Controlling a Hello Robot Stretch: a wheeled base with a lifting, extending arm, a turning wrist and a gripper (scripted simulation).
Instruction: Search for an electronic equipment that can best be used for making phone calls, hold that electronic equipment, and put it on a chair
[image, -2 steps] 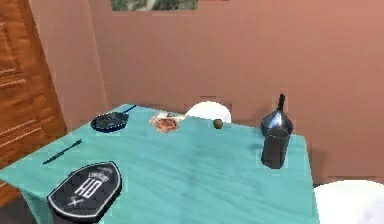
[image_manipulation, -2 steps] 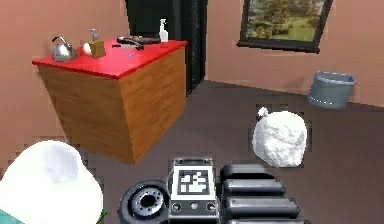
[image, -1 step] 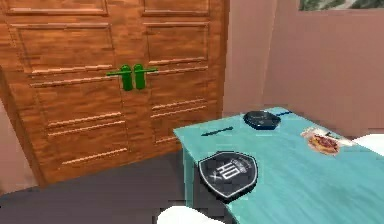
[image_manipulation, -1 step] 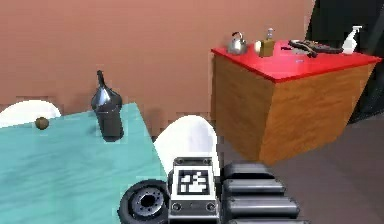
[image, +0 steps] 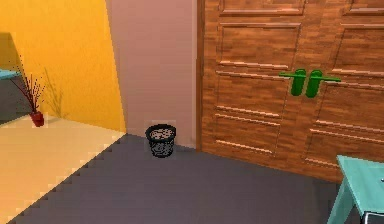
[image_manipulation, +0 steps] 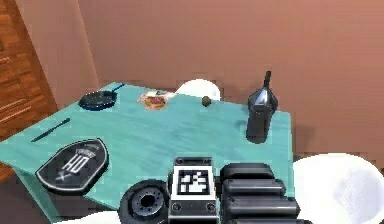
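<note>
Search seemingly going on at teal flat-topped table (image_manipulation: 170, 130). Cannot tell phone among small things lying on it. Robot's gripper (image_manipulation: 143, 204) hanging at table's near edge; cannot tell grip or load. White rounded chair (image_manipulation: 197, 88) standing just behind table; finding, grasping, placing all remaining.

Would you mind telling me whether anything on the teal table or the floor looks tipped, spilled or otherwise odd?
Nothing stands out. The dark bottle stands upright on the teal table, the black bin stands upright on the floor, and I see nothing spilled.
</note>
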